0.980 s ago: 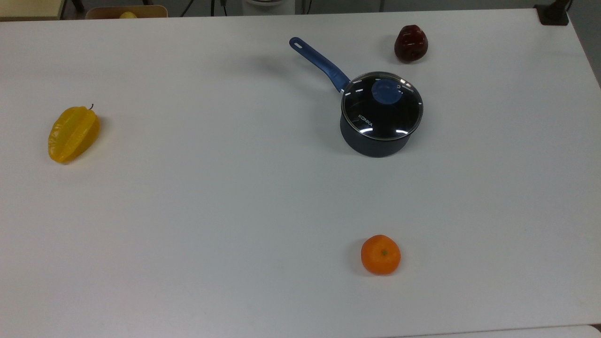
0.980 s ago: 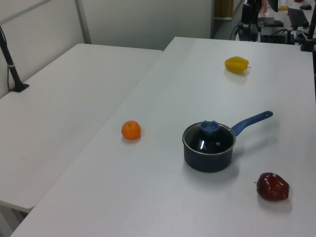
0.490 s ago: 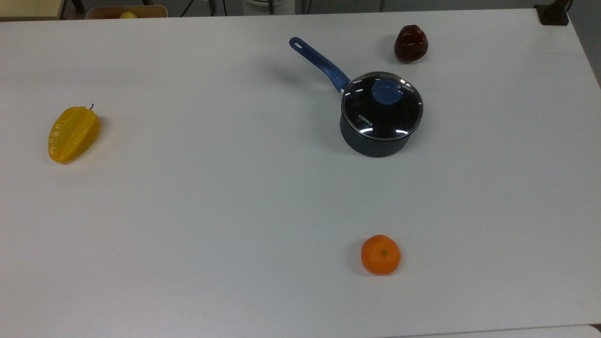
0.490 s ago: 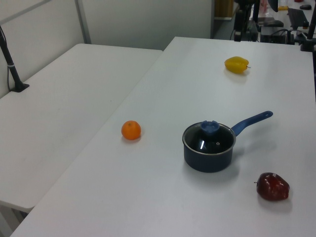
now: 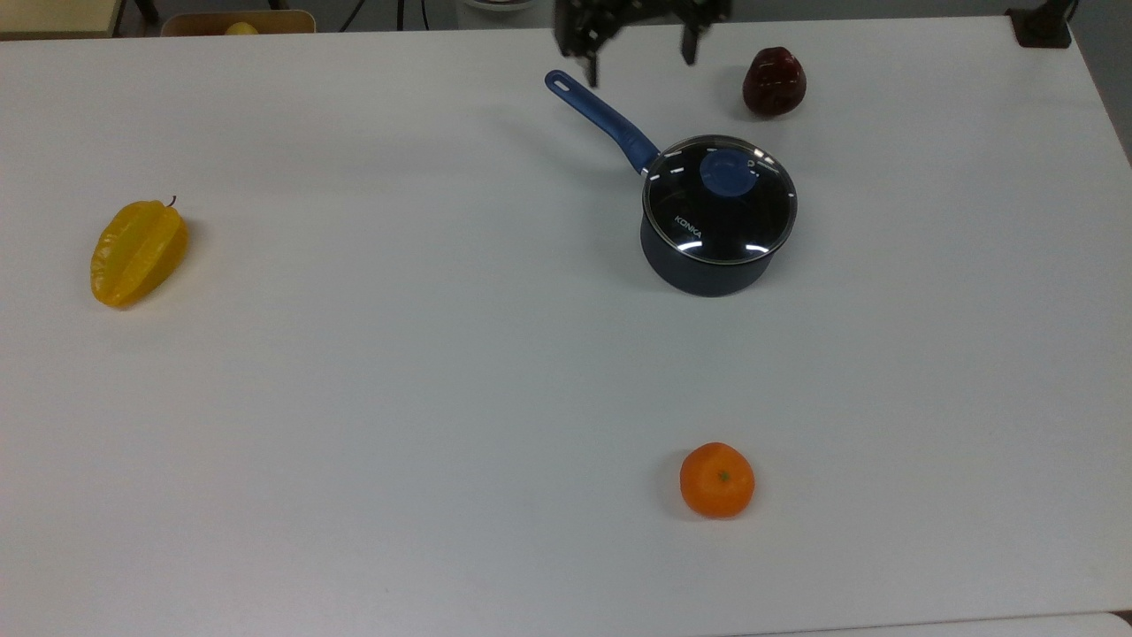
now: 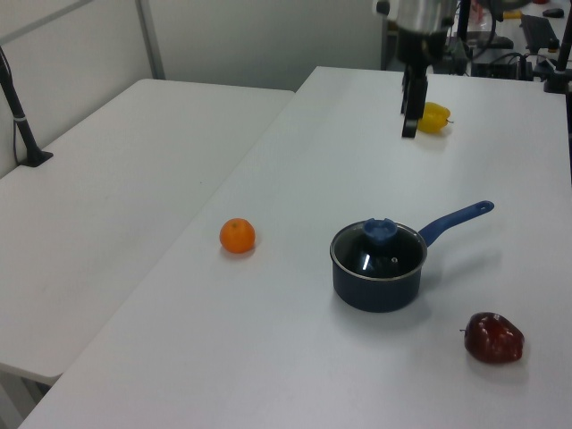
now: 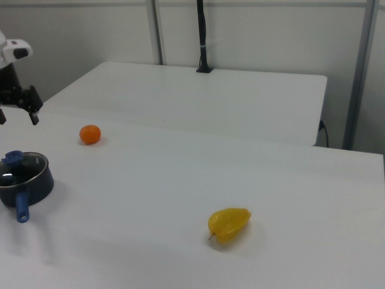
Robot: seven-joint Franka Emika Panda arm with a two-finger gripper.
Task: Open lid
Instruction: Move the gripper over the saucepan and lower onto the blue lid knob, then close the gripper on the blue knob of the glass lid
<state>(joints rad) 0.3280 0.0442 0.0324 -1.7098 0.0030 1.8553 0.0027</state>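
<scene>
Up at the 12 o'clock edge of the top view, the black two-finger gripper [image 5: 638, 49] hangs with its fingers spread wide, nothing between them. It's well apart from the round clear glass lid with the blue knob [image 5: 721, 199], which sits flat and closed on the dark blue saucepan with the long blue handle [image 5: 705, 264], roughly at 5 o'clock from the gripper in that view. So I'd say this is just the approach step, nothing grabbed yet. Next move, as I read it: get centred over the blue knob [image 6: 379, 231], drop down, pinch it, then lift straight up. The dark red apple-like fruit [image 5: 774, 81] sits near the pot at 1 o'clock. The orange mandarin [image 5: 717, 479] and yellow starfruit [image 5: 139, 252] are well out of the way on the white table [image 5: 398, 380].
</scene>
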